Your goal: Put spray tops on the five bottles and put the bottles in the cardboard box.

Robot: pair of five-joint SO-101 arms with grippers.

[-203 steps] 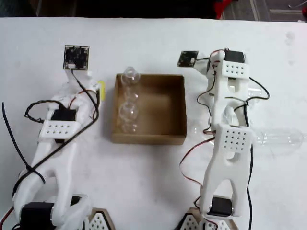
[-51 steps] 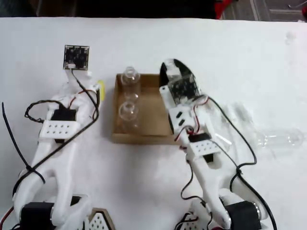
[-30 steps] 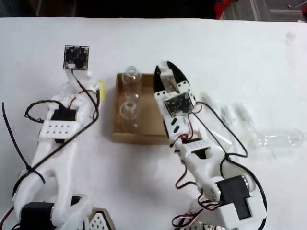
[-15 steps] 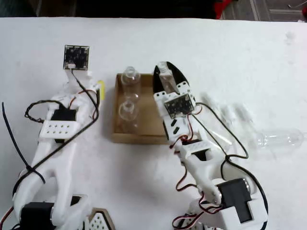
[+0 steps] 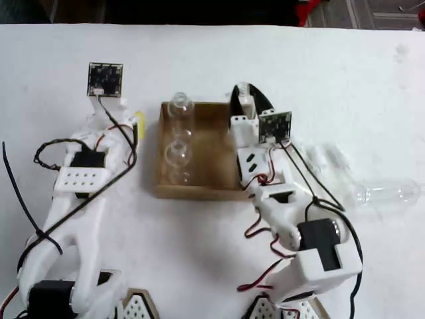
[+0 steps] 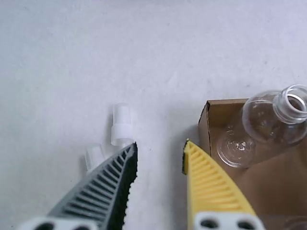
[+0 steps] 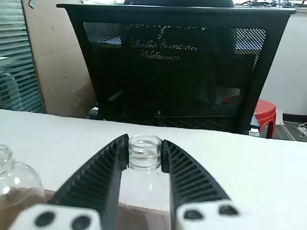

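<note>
Right gripper (image 7: 144,141) clamps ribbed fingers round the threaded neck of a clear bottle (image 7: 144,184); left gripper (image 6: 159,145), serrated fingers apart

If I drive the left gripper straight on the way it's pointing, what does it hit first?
Probably the spray top lying just ahead of the left gripper, off its grey finger; the gap between the open fingers faces bare table. Depth is unclear, so it might pass above it.
</note>
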